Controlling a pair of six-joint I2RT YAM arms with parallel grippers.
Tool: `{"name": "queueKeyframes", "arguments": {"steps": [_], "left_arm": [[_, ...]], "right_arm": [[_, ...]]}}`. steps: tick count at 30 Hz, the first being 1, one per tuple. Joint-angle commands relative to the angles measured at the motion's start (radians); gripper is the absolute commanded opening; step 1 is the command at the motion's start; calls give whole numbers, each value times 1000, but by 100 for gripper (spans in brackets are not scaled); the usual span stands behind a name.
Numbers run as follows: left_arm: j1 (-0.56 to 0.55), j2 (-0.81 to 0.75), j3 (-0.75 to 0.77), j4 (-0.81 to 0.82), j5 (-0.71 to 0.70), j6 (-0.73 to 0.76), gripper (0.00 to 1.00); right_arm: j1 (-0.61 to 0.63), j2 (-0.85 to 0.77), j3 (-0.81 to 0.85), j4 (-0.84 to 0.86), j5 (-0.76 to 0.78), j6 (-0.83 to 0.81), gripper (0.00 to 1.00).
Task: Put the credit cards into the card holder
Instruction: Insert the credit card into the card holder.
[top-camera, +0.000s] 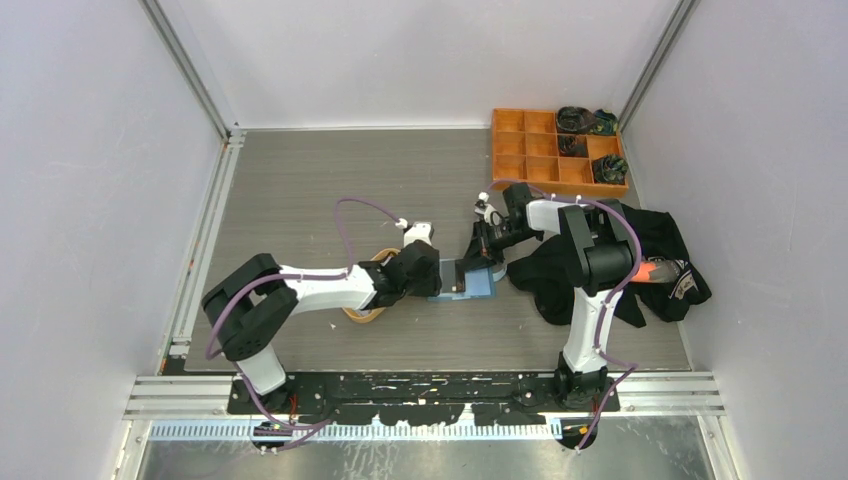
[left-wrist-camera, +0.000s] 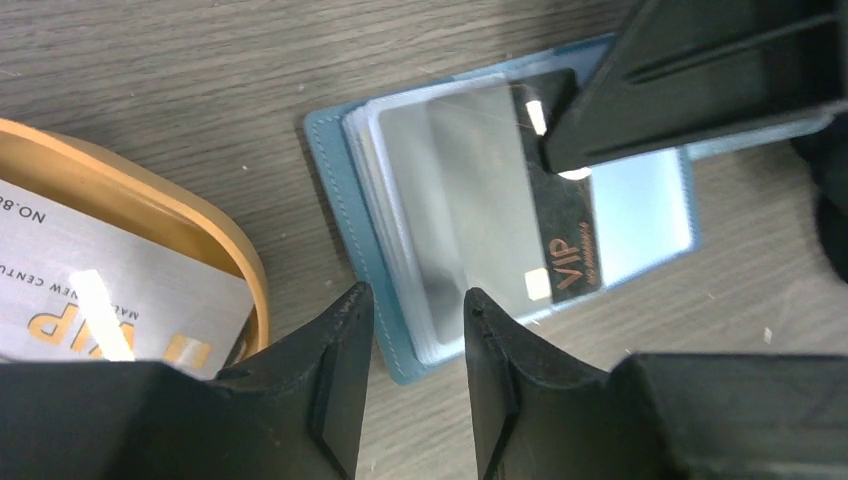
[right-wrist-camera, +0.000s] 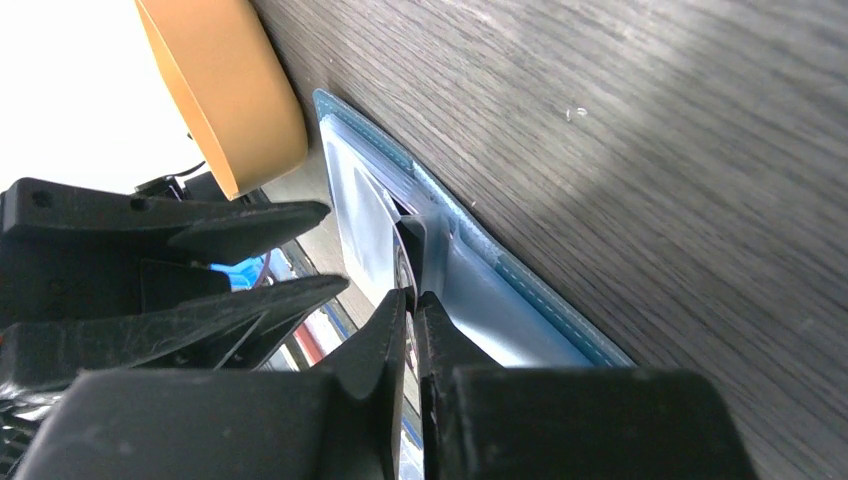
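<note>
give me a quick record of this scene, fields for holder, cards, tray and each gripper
card holder: blue fold-over wallet, open on the wood-grain table, clear pockets up
card in play: black VIP card, partly under a clear pocket sheet
right gripper: shut on the black VIP card
left gripper: open, empty, at the wallet's edge
tray: orange oval tray holding a grey VIP card

In the left wrist view the black plastic card with gold VIP letters lies partly under the clear plastic of the blue fold-over card holder, and the right gripper covers its far corner. In the right wrist view we see only a thin edge of this card between the pinching fingers. The orange oval tray is cut off by the picture's edge, and the left gripper hides part of the grey card inside.
</note>
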Motion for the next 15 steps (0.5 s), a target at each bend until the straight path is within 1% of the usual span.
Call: {"name": "queueKeyframes", "arguments": {"steps": [1, 7, 11, 15], "left_arm": [[-14, -107, -5, 45, 50, 43, 40], [-69, -135, 7, 66, 55, 73, 39], [-101, -127, 34, 83, 53, 81, 37], [-145, -89, 96, 42, -23, 95, 35]], "right_arm": [[9, 6, 24, 12, 48, -9, 12], [9, 9, 25, 8, 49, -13, 12], [10, 9, 26, 7, 49, -15, 13], [9, 12, 26, 5, 52, -16, 13]]}}
